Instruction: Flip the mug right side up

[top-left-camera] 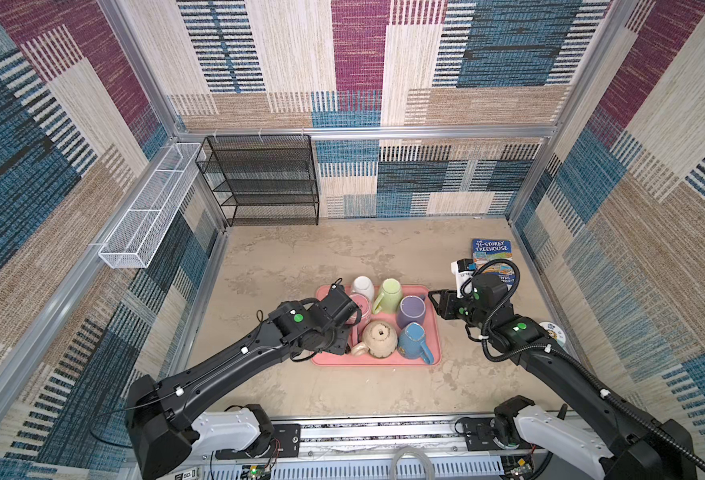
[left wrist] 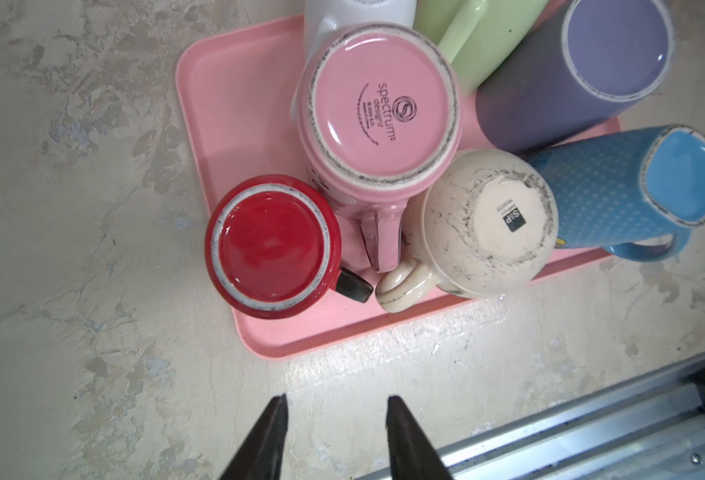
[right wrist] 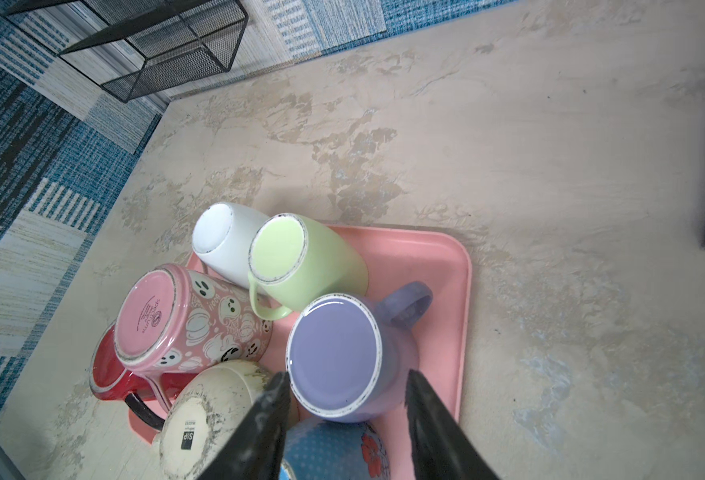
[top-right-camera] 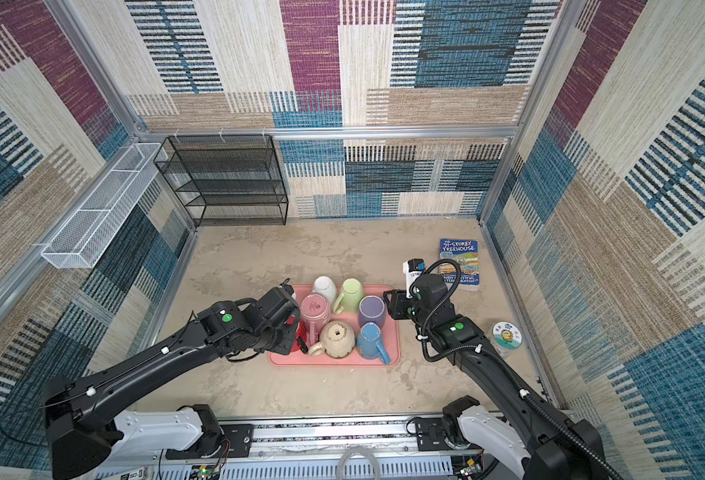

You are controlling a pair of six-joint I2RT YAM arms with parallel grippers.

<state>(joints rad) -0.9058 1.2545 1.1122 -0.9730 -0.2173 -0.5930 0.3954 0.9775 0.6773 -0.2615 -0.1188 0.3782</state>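
Hovering beside the pink tray (left wrist: 226, 104), our left gripper (left wrist: 336, 399) gapes empty; the upturned red mug (left wrist: 274, 245) stands just ahead, pink mug (left wrist: 384, 108) crowding it. Our right gripper (right wrist: 347, 376), parted, hovers to the right of the purple mug (right wrist: 334, 349).

You have the tray (top-left-camera: 375, 360) at the centre of the desk (top-left-camera: 301, 257), mugs (top-left-camera: 380, 338) crowded on it. Book (top-left-camera: 492, 251) lies behind, to the right; rack (top-left-camera: 263, 183) stands back left.

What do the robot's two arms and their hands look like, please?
Both the left arm and right arm are black jointed links on white bases, with green dots and white cable clips. A ribbed black hose runs along the right arm. The left hand and right hand each have two tapered black fingers.
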